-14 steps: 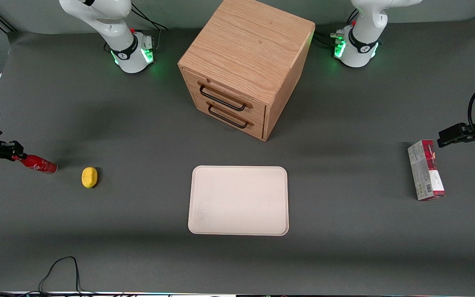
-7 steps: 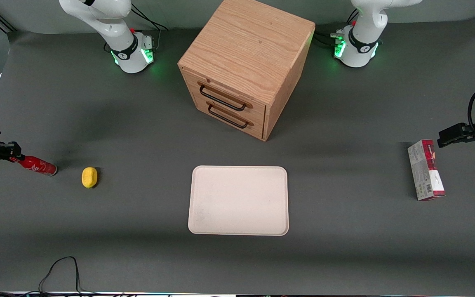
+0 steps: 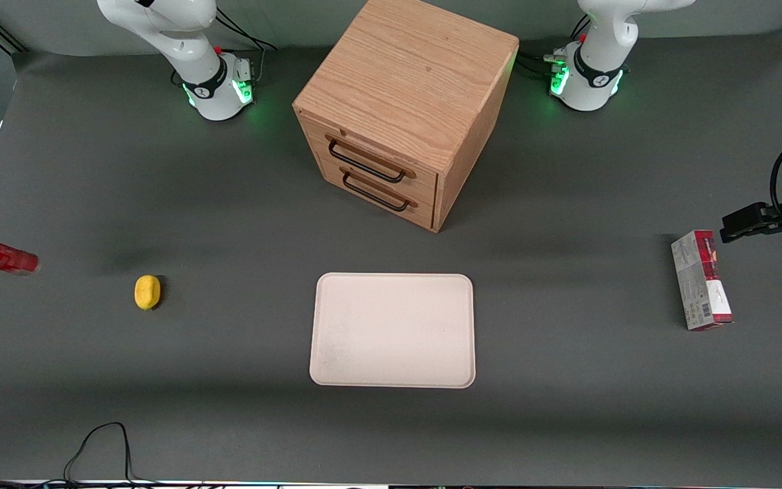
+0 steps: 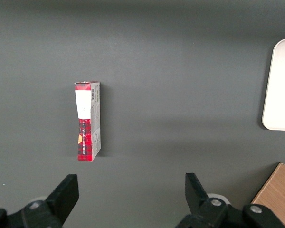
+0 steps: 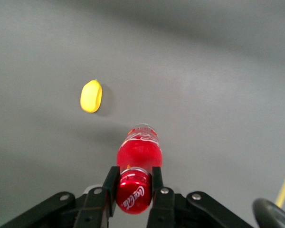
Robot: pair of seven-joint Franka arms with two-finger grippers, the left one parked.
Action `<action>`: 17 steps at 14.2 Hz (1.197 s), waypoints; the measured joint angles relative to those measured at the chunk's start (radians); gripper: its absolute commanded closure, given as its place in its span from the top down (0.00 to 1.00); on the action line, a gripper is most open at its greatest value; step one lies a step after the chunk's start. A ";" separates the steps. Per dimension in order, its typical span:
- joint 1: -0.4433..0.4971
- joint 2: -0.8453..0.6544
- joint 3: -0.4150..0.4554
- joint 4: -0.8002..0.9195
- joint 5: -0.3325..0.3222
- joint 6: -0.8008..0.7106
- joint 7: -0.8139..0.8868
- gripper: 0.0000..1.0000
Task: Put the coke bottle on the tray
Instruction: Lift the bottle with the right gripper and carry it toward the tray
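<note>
Red bottle: the coke bottle (image 5: 138, 154) hangs lifted over the counter (image 3: 228, 421), at the working arm's edge, roughly upright.
Pincer: the pincer (image 5: 133, 190) is clamped narrowly on the bottle's cap end, fingers (image 5: 109, 187) either side, so the body juts free.
Tray: the tray (image 3: 392, 330) sits bare mid-counter, well apart, awaiting the bottle.
Lemon: a yellow lemon (image 3: 147, 292) lies between bottle and tray.
Judgement: carry phase; the cap-only grip may let it swing.
</note>
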 measured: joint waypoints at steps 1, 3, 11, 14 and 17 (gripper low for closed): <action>0.000 -0.004 -0.002 0.068 -0.009 -0.064 0.001 0.11; 0.000 -0.008 -0.002 0.189 -0.033 -0.175 0.007 0.10; 0.205 0.018 0.011 0.302 -0.048 -0.273 0.203 0.10; 0.405 0.047 0.019 0.321 -0.050 -0.269 0.403 0.10; 0.550 0.093 0.071 0.379 -0.052 -0.264 0.601 0.08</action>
